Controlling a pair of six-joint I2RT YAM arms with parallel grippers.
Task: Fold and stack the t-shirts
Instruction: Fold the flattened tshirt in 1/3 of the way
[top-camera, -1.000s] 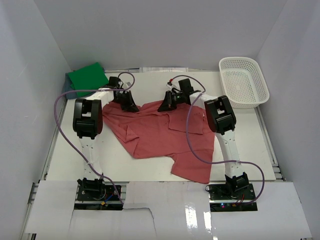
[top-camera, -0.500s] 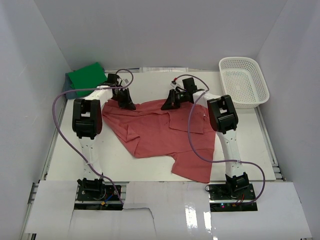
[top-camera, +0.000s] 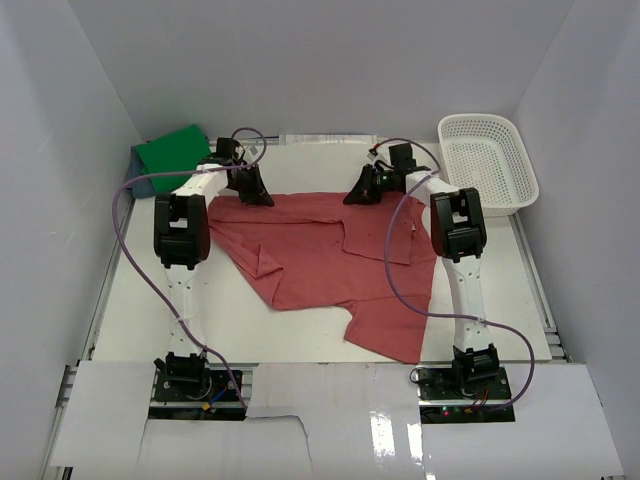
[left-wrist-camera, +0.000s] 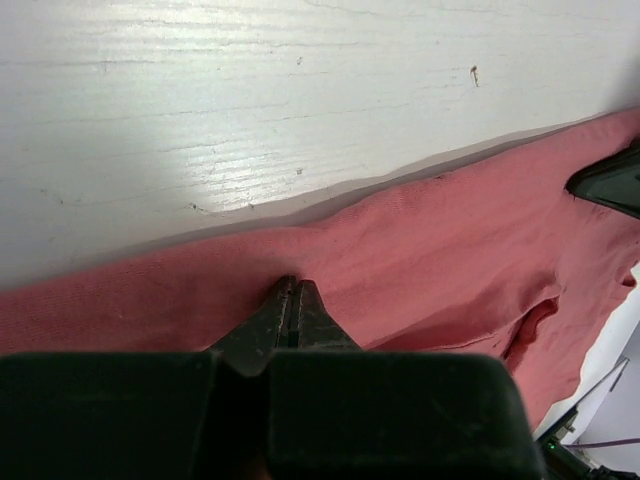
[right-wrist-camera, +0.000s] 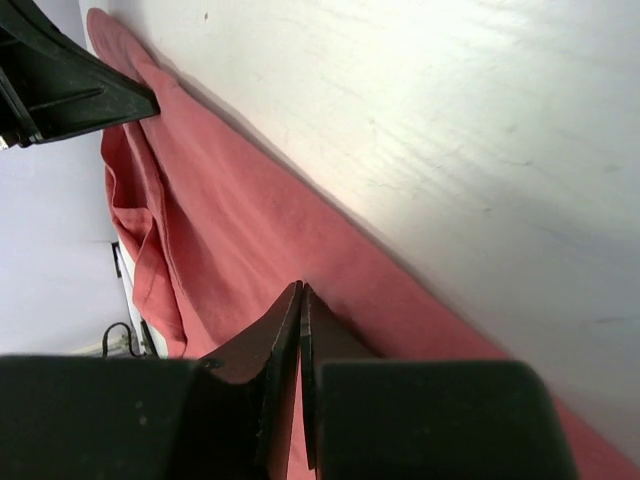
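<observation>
Table (top-camera: 150, 300) stock: one brick-red t-shirt (top-camera: 320, 260), spread flat mid-table.
You'll find the green t-shirt (top-camera: 175, 155) at the far-left corner; left jaws and right jaws each shut and pressing on the red shirt near its far edge.

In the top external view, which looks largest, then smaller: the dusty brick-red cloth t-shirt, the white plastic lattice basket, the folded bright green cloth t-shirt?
1. dusty brick-red cloth t-shirt, spread out, clearly largest.
2. white plastic lattice basket.
3. folded bright green cloth t-shirt, somewhat smaller than the basket.
</observation>
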